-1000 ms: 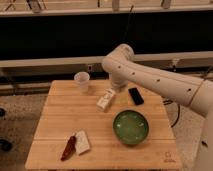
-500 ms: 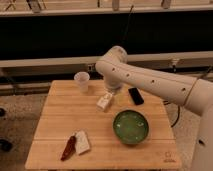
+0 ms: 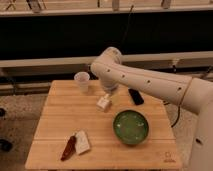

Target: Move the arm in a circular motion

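Wooden table (image 3: 55, 131) below, arm (image 3: 150, 82) arched high behind green bowl (image 3: 130, 126), likely for clear circling, gripper (image 3: 112, 94) hanging up-left of bowl, grip state untellable.

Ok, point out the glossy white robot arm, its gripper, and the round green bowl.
Glossy white robot arm (image 3: 150, 82): camera view, middle of the long segment.
Gripper (image 3: 113, 96): camera view, its tip, hanging beneath the arm's rounded joint.
Round green bowl (image 3: 131, 127): camera view, bare inner floor.
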Robot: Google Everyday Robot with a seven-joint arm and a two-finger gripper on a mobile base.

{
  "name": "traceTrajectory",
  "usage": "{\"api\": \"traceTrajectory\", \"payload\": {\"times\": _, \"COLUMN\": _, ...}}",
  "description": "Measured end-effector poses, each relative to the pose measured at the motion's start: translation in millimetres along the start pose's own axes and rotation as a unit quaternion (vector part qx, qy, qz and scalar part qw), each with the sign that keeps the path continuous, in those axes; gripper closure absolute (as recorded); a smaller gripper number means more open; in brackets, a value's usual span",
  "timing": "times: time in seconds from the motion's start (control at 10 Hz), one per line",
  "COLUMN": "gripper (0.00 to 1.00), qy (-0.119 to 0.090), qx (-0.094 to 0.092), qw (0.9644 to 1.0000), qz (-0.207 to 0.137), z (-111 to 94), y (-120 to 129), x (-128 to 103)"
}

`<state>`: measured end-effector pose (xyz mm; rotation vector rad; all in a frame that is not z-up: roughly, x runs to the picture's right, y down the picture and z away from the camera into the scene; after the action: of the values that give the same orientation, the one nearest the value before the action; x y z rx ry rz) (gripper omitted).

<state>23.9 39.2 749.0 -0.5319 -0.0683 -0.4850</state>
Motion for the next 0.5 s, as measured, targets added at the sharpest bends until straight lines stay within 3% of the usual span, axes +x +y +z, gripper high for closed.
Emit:
{"api": "traceTrajectory", "payload": {"times": 0.3, "gripper": 0.2, "qy": -0.009, "qx": -0.003, "qw": 0.9997, "qz": -0.025, "z": -5.8, "y": 14.7, "x": -31.1}}
{"api": "traceTrajectory", "payload": {"times": 0.5, "gripper": 0.2, "qy": -0.014, "qx": -0.001, "qw": 0.9991, "qz": -0.039, "z": -7.1, "y": 18.1, "x": -40.0}}
